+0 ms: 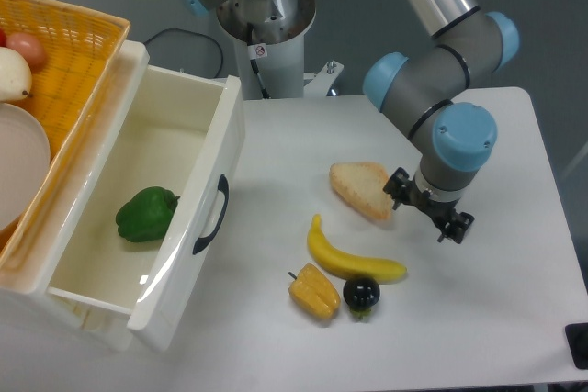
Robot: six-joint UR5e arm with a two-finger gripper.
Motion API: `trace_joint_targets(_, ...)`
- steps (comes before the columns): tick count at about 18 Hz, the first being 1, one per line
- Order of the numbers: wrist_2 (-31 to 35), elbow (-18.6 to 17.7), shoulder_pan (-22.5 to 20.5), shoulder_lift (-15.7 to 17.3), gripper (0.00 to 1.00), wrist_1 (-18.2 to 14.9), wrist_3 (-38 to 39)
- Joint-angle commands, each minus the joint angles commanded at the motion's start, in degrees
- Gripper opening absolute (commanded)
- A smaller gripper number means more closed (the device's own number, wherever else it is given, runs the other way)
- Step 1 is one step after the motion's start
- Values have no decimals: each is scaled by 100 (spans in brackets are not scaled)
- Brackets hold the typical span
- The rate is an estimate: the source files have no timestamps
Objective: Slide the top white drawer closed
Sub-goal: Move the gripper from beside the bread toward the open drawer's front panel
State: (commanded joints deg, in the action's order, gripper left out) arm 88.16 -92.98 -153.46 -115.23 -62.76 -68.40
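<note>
Currently the top white drawer (pixel 156 218) stands pulled well out at left, a green pepper (pixel 146 214) inside, its black handle (pixel 212 214) facing the table. Gripper (pixel 430 209) hovers well apart by the bread slice (pixel 363 188), jaws parted, empty, presumably free to push the front.

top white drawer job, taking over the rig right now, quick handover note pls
Gripper: hangs over the table right of the bread slice, holding nothing; the jaws are wide open.
Top white drawer: pulled far out, a green pepper inside, black handle facing the fruit.
Done: nothing yet; the gripper is well clear of the drawer.
Left: bring the gripper to the drawer front, past the banana, and push it shut.
</note>
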Motion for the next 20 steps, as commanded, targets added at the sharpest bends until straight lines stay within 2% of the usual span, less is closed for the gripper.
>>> trace_joint_targets(3,-272,26,-88,27,100,10,1264)
trace_joint_targets(7,-335,17,52,27,100,10,1416)
trace_joint_targets(9,-335,61,132,36,100,-8,1819)
trace_joint_targets(13,-650,69,360,71,96,-227,2251)
trace_joint_targets(14,-825,78,378,106,90,-289,2322)
trace_joint_targets(15,-1019,78,404,141,76,-359,2348)
trace_joint_targets(16,-1517,61,578,367,27,-716,2366)
trace_joint_targets(19,-1889,52,606,545,6,-895,2401)
trace_joint_targets(20,-2073,61,632,598,4,-957,2480)
